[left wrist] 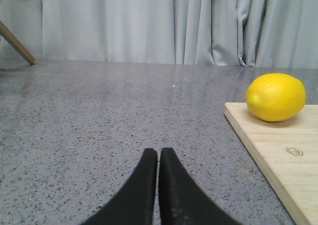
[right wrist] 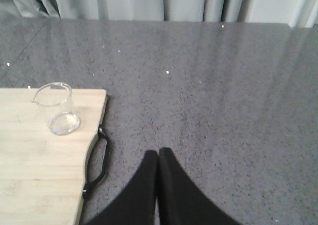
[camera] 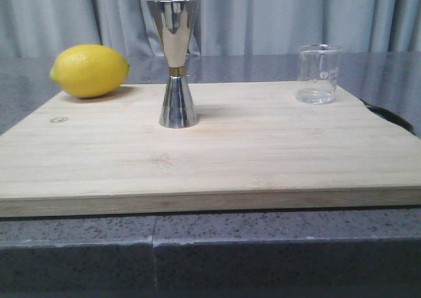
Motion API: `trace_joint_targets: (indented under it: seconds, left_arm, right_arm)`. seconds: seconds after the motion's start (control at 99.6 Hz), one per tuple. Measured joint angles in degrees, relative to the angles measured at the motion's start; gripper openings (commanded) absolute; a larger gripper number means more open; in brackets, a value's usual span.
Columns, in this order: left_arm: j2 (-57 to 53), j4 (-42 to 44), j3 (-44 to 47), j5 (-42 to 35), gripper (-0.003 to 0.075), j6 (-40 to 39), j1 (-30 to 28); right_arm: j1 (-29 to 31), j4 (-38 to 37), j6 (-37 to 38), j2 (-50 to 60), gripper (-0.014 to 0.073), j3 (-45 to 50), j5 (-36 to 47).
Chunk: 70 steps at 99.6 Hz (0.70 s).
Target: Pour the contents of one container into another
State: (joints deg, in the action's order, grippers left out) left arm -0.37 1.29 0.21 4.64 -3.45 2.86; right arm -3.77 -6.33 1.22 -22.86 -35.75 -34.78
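The small clear glass beaker [camera: 318, 74] stands upright at the back right of the wooden board [camera: 217, 160]; it also shows in the right wrist view as the beaker [right wrist: 57, 109]. The tall steel jigger [camera: 176, 62] with a gold band at its waist stands upright mid-board. My left gripper [left wrist: 158, 151] is shut and empty over the grey counter, left of the board. Over the counter right of the board, my right gripper [right wrist: 158, 151] is likewise shut and empty. Neither gripper shows in the front view.
A yellow lemon [camera: 89, 70] lies at the board's back left corner, also seen as the lemon [left wrist: 276, 97]. A black handle [right wrist: 97, 160] juts from the board's right edge. Grey curtains hang behind the speckled counter [left wrist: 99, 125].
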Motion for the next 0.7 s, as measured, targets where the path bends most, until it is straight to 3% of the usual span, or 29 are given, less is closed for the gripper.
trace_joint_targets:
  seconds: [0.321,0.532,0.703]
  left_arm:
    - [0.0,-0.09,0.0,0.0,-0.0019,0.0,0.0]
    - [0.0,-0.09,0.0,0.0,-0.0019,0.0,0.0]
    - [0.0,-0.09,0.0,0.0,-0.0019,0.0,0.0]
  right_arm:
    - [2.94,5.78,0.0,15.65,-0.0071,24.84,25.49]
    - [3.41,6.64,0.0,23.03,-0.0071,35.95,32.43]
    - [3.41,6.73,0.0,23.25,-0.0071,37.28,34.78]
